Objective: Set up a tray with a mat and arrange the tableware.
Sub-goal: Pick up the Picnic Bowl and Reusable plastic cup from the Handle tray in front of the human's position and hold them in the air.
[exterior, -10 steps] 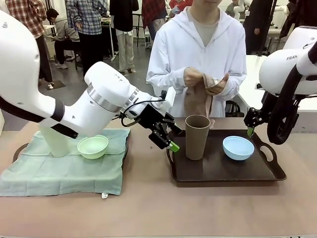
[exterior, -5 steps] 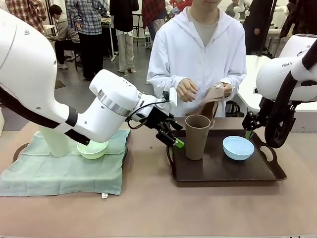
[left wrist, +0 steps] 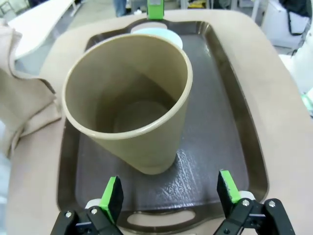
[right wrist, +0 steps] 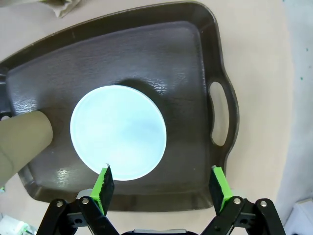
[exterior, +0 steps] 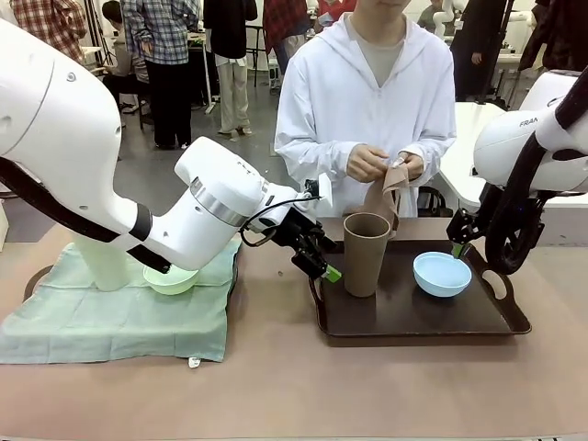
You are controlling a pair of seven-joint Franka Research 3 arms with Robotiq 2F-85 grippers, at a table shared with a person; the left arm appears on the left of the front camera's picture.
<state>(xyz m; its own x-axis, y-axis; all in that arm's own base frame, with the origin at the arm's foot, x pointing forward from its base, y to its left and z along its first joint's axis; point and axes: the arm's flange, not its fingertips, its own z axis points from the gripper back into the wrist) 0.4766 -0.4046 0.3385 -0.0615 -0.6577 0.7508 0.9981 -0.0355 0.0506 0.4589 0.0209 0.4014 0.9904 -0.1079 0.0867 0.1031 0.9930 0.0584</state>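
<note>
In the front view the dark brown tray [exterior: 418,322] lay at the table's 3 o'clock side, with the brown tumbler [exterior: 366,254] upright at its 9 o'clock end. The light blue bowl [exterior: 442,274] sat toward the tray's 2 o'clock, apart from the tumbler. The left gripper [exterior: 323,260] hung just off the tray's 9 o'clock handle, beside the tumbler without touching it. In the left wrist view its green pads [left wrist: 112,196] stood wide apart, nothing clasped, the tumbler's mouth ahead between them. The right gripper [exterior: 457,246] hovered near the tray's 1 o'clock corner; the right wrist view looked down on the bowl, with the fingers spread and empty.

At the table's 9 o'clock a green mat [exterior: 119,322] covered a second tray [exterior: 30,280], whose handle peeped out at the mat's 10 o'clock corner. On the mat stood the mint green bowl [exterior: 173,283] and the pale green tumbler [exterior: 99,268]. Both were partly hidden by the bulky white left arm [exterior: 211,211] crossing in front of them.

At 12 o'clock, beyond the table, a person in a white hoodie [exterior: 367,101] held a tan cloth [exterior: 384,197] in both hands [exterior: 367,165], above and behind the brown tumbler. The cloth's folds showed at 9 o'clock in the left wrist view, beside the tray. Other people stood farther off in the background
</note>
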